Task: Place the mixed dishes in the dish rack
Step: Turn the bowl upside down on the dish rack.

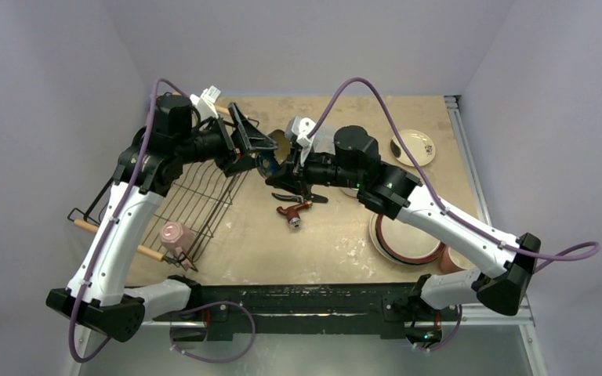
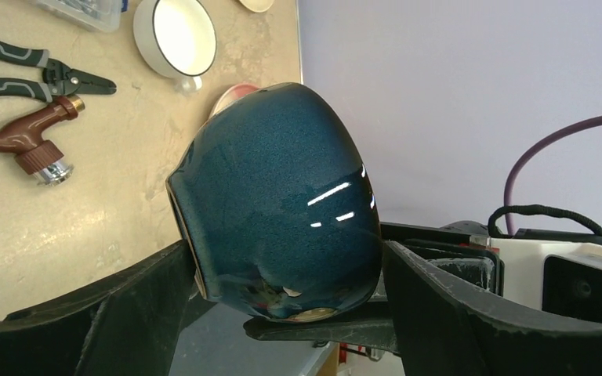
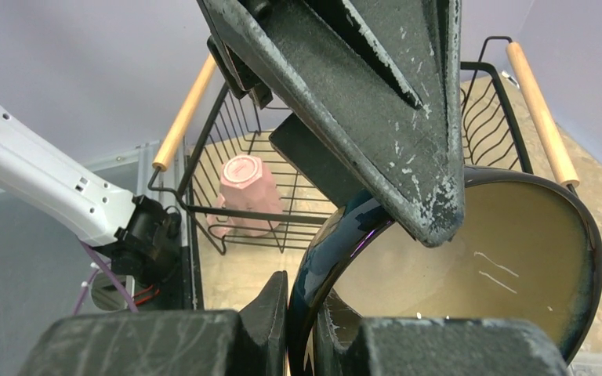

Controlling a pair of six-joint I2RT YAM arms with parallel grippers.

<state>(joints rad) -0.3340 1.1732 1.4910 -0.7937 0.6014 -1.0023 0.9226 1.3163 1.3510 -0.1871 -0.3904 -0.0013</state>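
Note:
A dark blue bowl [image 1: 269,162] [image 2: 282,196] with a cream inside [image 3: 470,266] hangs in the air on its side, right of the dish rack [image 1: 204,204] [image 3: 235,141]. My right gripper [image 1: 284,178] [image 3: 302,291] is shut on the bowl's rim, one finger inside and one outside. My left gripper [image 1: 252,149] [image 2: 282,251] spans the bowl, one finger against its mouth and the other against its base. One pink mug [image 1: 176,235] [image 3: 249,192] lies in the rack.
Black pliers [image 1: 307,197] [image 2: 23,66] and a brown tap-shaped tool [image 1: 294,211] [image 2: 27,141] lie on the table below the bowl. To the right are a red-black-rimmed plate [image 1: 404,235], a cream saucer [image 1: 414,146] and a white cup [image 2: 176,35].

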